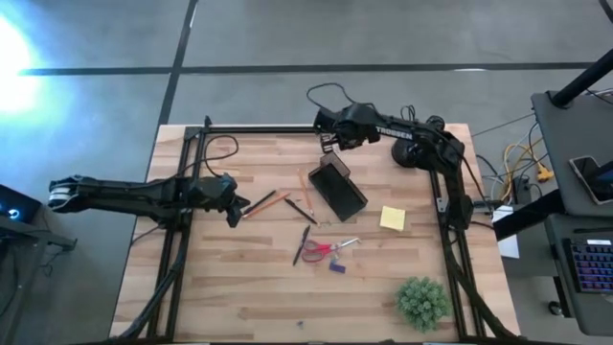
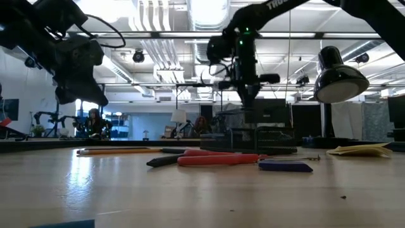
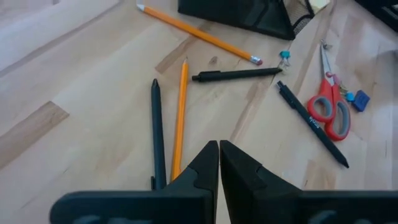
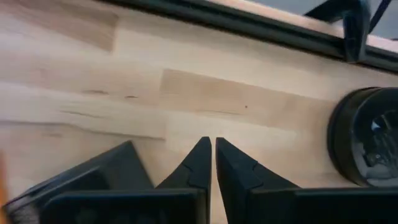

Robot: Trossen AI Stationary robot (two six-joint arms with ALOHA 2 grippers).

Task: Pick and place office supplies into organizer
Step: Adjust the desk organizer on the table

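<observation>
The black organizer [image 1: 337, 187] lies on the table's middle. The yellow sticky-note pad [image 1: 392, 218] is to its right. The red-handled scissors [image 1: 330, 249] and a tiny blue piece [image 1: 337, 267] lie nearer. Pens and pencils [image 1: 273, 201] are scattered left of the organizer. My left gripper [image 3: 219, 155] is shut and hangs above the table, just over a black pen [image 3: 157, 134] and an orange pencil [image 3: 180, 118]. My right gripper [image 4: 208, 152] is shut and hovers beyond the organizer's far end [image 4: 93, 174], touching nothing.
A green plant [image 1: 422, 302] stands near the table's near right corner. A round black lamp [image 4: 367, 137] sits at the far right. A black frame rail [image 1: 259, 129] runs along the far edge. Bare wood lies at the near left.
</observation>
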